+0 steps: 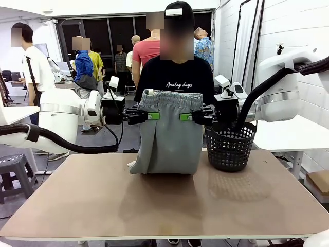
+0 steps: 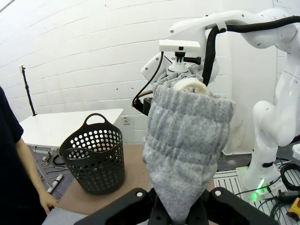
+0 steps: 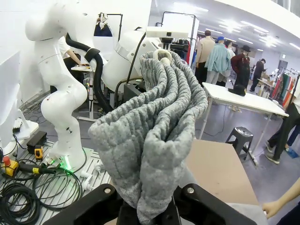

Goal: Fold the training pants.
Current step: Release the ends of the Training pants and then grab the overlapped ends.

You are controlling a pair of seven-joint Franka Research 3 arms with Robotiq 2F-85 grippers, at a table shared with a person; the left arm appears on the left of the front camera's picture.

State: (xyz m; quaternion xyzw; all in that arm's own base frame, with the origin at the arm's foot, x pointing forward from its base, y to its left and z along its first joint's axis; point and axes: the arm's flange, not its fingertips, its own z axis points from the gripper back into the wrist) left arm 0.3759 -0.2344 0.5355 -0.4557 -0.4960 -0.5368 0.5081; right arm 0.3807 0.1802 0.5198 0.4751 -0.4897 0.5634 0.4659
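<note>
The light grey training pants point(image 1: 169, 136) hang upright above the table, waistband on top, their lower end resting on the tabletop. My left gripper point(image 1: 152, 116) is shut on the waistband's left side and my right gripper point(image 1: 185, 117) is shut on its right side, with green pads showing against the cloth. In the left wrist view the ribbed waistband point(image 2: 187, 140) runs from my left gripper point(image 2: 178, 216) across to the other arm. The right wrist view shows the bunched waistband point(image 3: 154, 136) rising from my right gripper point(image 3: 147, 213).
A black mesh basket point(image 1: 230, 145) stands on the table right of the pants, also seen as the basket point(image 2: 93, 159) in the left wrist view. A person in a black shirt point(image 1: 177, 77) stands behind the pants at the far edge. The brown table point(image 1: 154, 200) lies bare in front.
</note>
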